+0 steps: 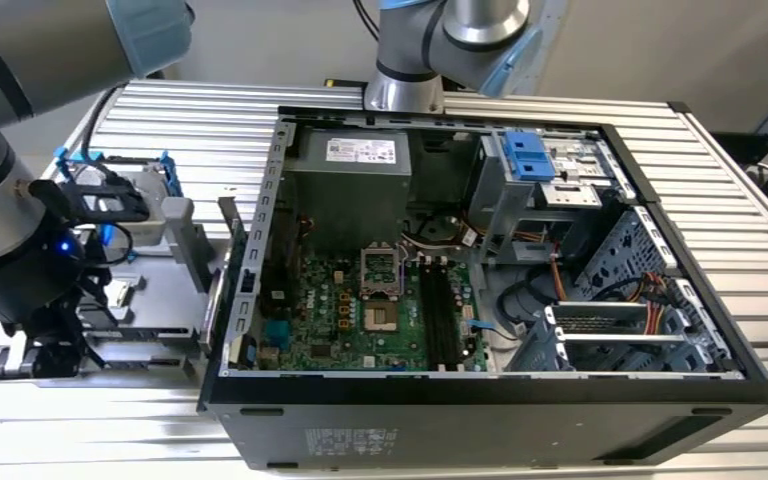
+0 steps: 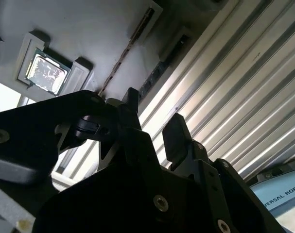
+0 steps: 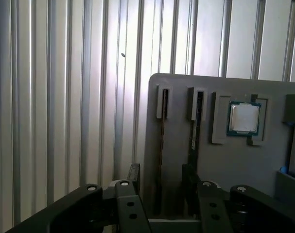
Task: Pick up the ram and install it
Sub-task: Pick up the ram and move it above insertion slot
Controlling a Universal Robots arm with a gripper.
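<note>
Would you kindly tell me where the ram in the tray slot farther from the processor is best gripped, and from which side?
The ram stands on edge in a narrow slot of the grey tray, so probably pinch its flat faces at the exposed long edge, approaching from above.

Cut-off lettering on blue cap point(image 2: 279, 198)

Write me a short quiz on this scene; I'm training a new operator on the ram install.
1. Are the gripper fingers open or shut?
2. True or false: a ram stick stands on edge in a slot of the grey tray.
3. What lies in the tray's square recess? A) fan; B) processor chip; C) hard drive.
Key: 1 open; 2 true; 3 B.
</note>
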